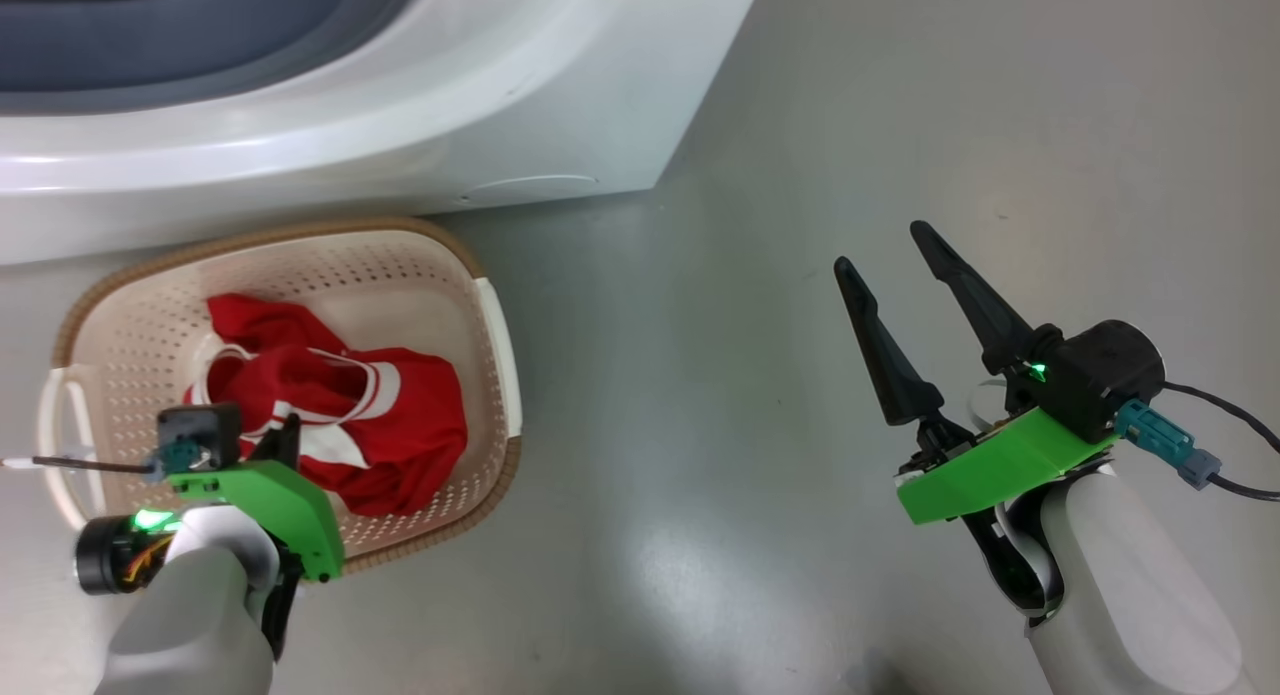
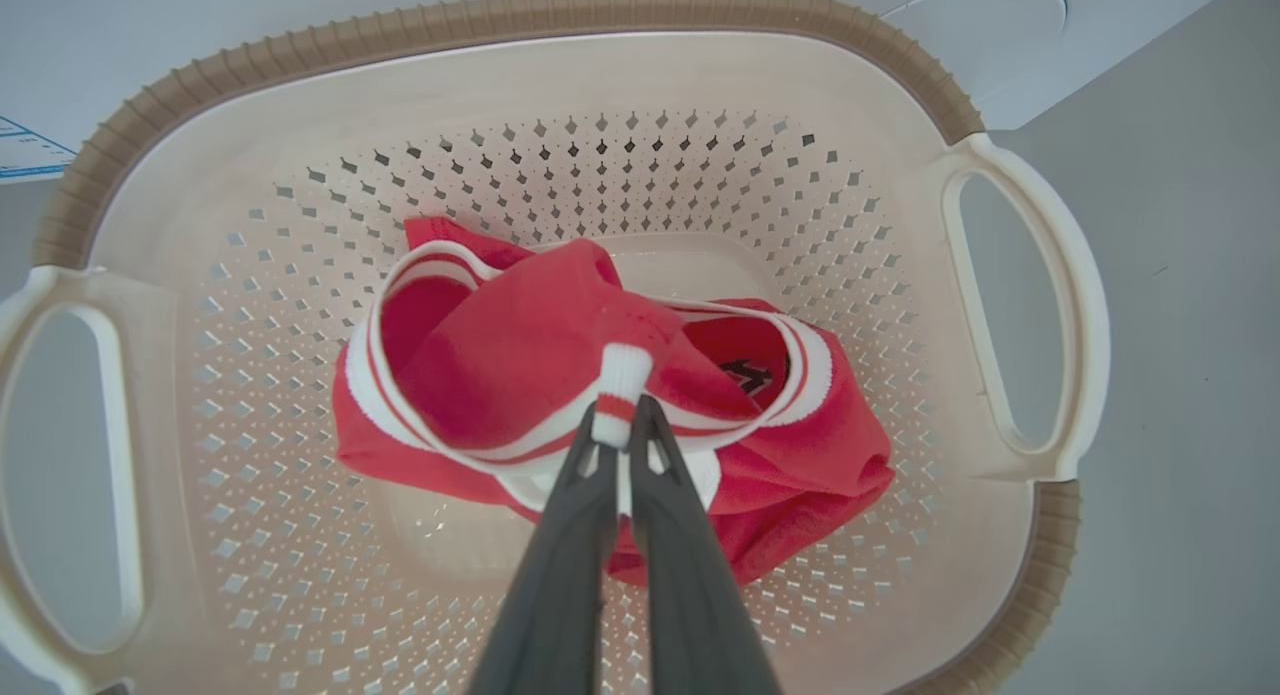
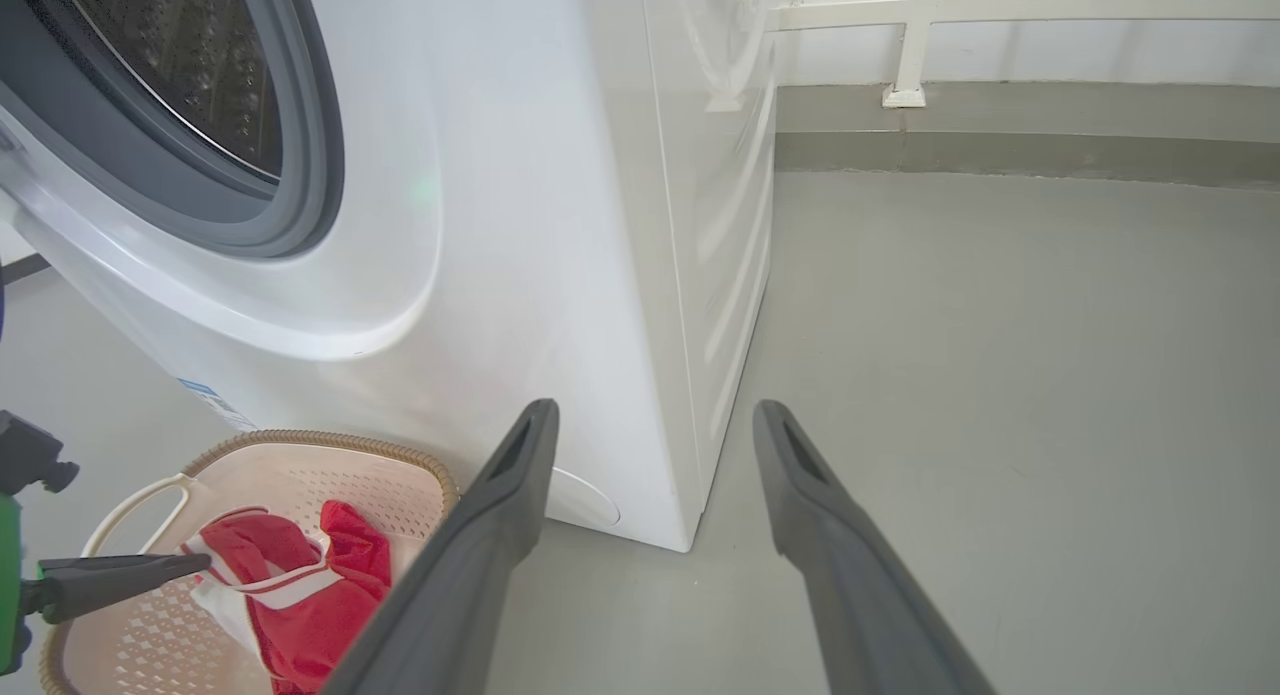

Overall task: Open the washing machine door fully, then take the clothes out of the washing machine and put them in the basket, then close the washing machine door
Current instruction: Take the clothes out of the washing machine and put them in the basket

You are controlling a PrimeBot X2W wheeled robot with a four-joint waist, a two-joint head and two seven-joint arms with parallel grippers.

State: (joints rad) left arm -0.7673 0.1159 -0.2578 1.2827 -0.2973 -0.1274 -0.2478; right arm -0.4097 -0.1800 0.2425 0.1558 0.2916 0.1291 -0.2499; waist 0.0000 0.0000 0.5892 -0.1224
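Observation:
The red clothes (image 2: 500,355) with white trim lie bunched in the cream basket (image 2: 500,15), which stands on the floor in front of the washing machine (image 1: 400,105). My left gripper (image 2: 620,420) hangs over the basket, shut on a white cuff of the clothes. In the head view the clothes (image 1: 400,425) fill the middle of the basket (image 1: 300,230). My right gripper (image 1: 882,247) is open and empty over bare floor, well to the right of the basket. The right wrist view shows the grey-ringed drum mouth (image 3: 200,95) uncovered. The washing machine door is out of view.
Grey floor (image 1: 750,475) spreads to the right of the machine. A round white flap (image 3: 585,500) sits low on the machine's front corner. A white railing (image 3: 905,45) runs along the far wall. A cable (image 1: 1230,415) trails from my right wrist.

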